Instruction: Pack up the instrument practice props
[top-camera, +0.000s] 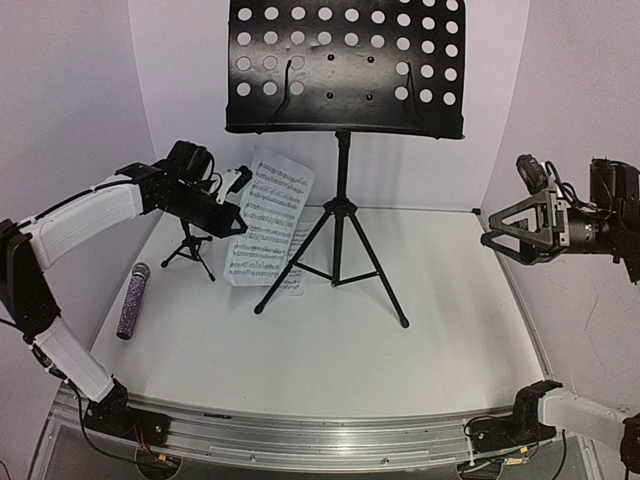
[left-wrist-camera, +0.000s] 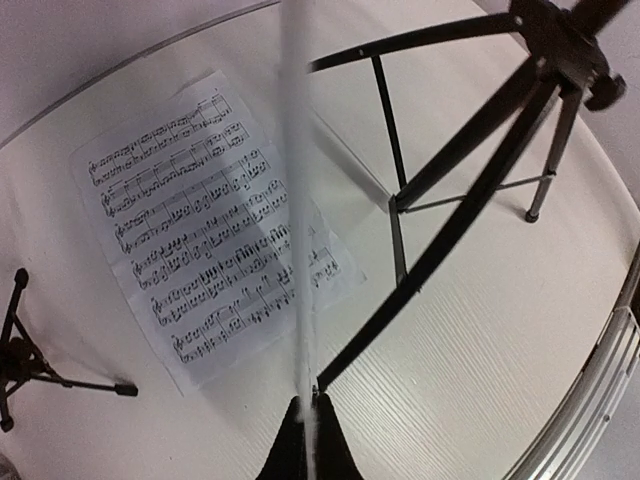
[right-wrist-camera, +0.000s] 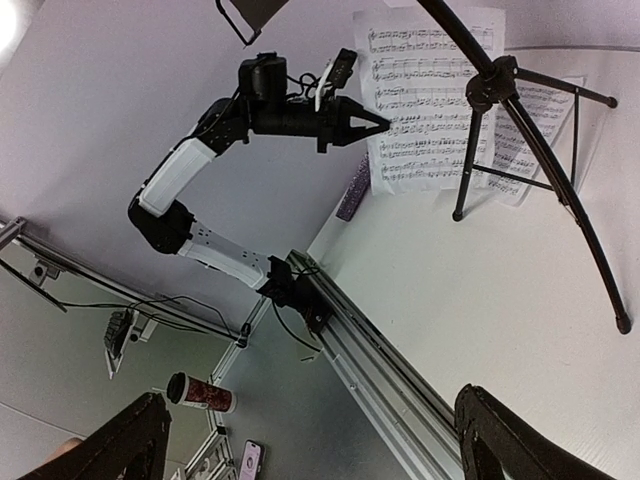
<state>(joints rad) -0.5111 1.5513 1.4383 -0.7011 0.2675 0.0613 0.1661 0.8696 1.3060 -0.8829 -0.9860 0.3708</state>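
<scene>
The tall black perforated music stand (top-camera: 345, 65) stands on its tripod at the table's middle back. My left gripper (top-camera: 238, 216) is shut on the edge of a white sheet-music page (top-camera: 272, 205) and holds it upright just left of the tripod. In the left wrist view this page (left-wrist-camera: 298, 200) runs edge-on from the closed gripper (left-wrist-camera: 308, 400). A second page (left-wrist-camera: 210, 220) lies flat beneath it. The small black mic stand (top-camera: 190, 248) stands at the left. The purple microphone (top-camera: 133, 300) lies nearer on the table. My right gripper (top-camera: 492, 236) hangs open and empty, high at the right.
The music stand's tripod legs (top-camera: 340, 255) spread wide across the table's middle. An aluminium rail (top-camera: 300, 435) runs along the near edge. White walls close in the back and sides. Off the table, a paper cup (right-wrist-camera: 200, 392) and a phone (right-wrist-camera: 250, 460) lie on the floor.
</scene>
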